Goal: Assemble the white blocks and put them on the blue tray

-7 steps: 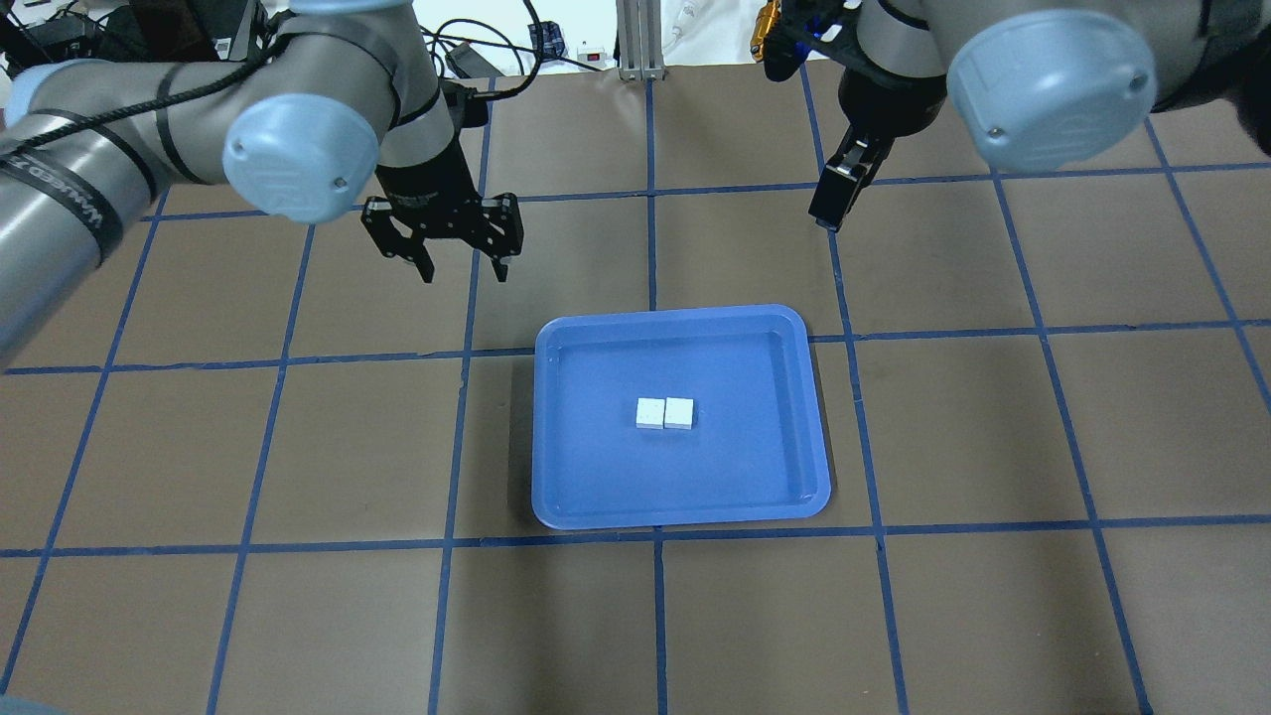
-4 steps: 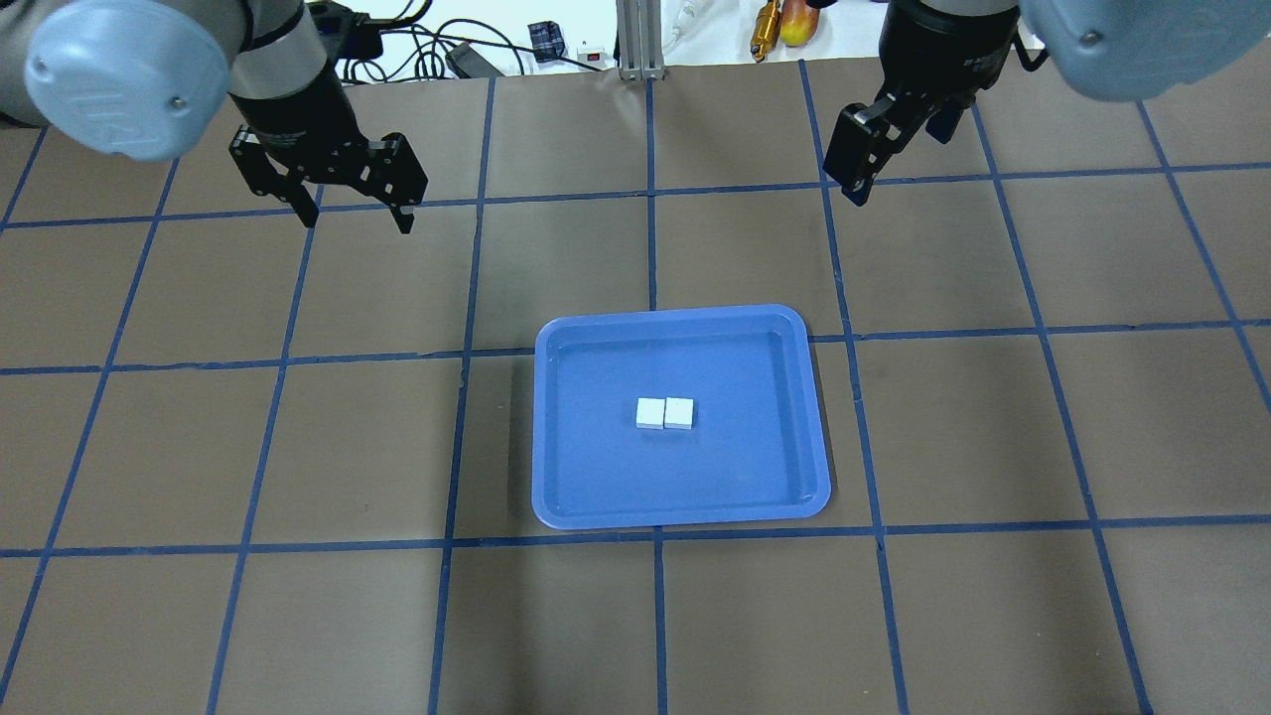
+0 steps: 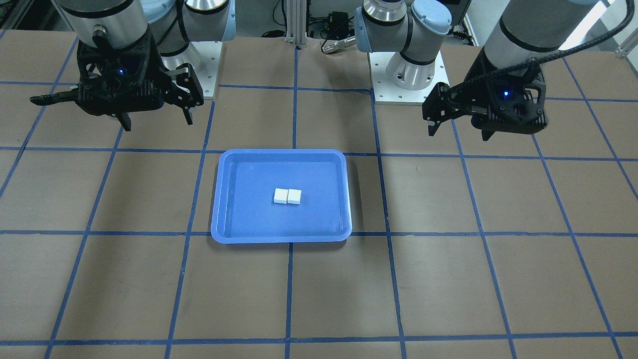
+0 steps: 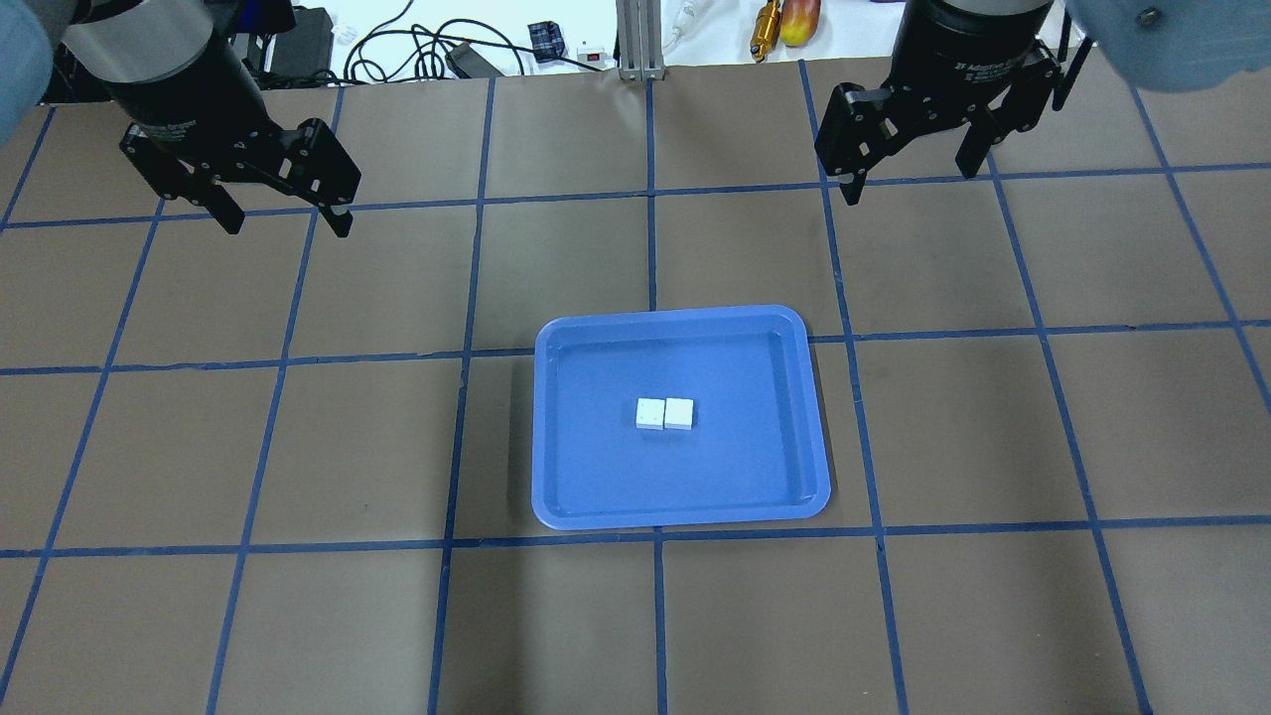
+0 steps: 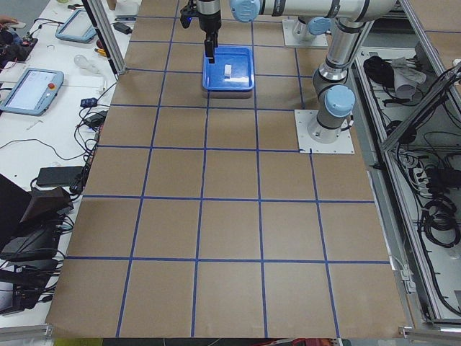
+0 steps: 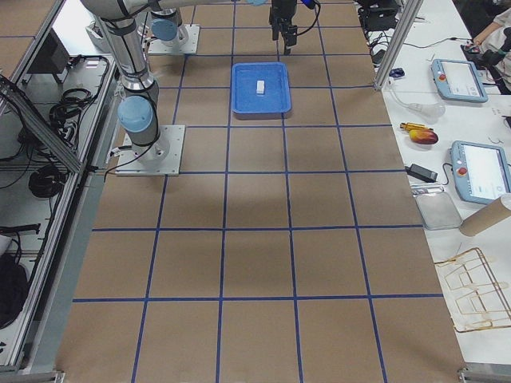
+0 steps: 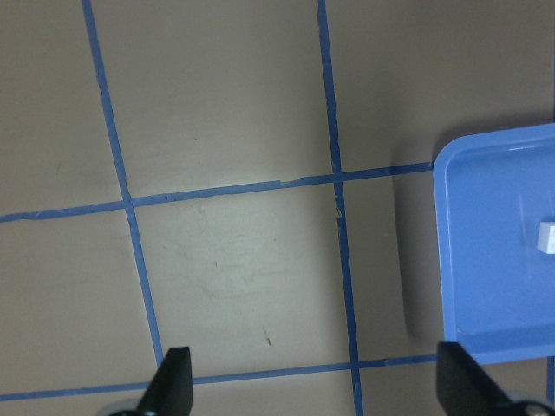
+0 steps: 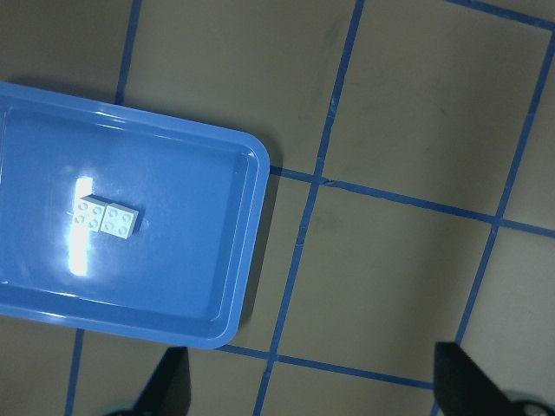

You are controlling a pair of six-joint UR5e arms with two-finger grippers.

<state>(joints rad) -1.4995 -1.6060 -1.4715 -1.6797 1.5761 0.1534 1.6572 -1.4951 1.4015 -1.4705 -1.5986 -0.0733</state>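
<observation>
Both my pincers hang released and empty above the brown table [image 4: 298,447] with its blue tape grid: the left two-finger pincer [image 4: 286,224] over the far left, the right two-finger pincer [image 4: 909,181] over the far right, each well apart from the shallow glossy blue plastic tray [image 4: 735,467]. Two small white studded plastic bricks [image 4: 664,413] lie touching, side by side, near the tray's middle; whether they are locked together I cannot tell. My left wrist camera cuts the tray off and catches only a sliver of one brick [image 7: 547,236].
</observation>
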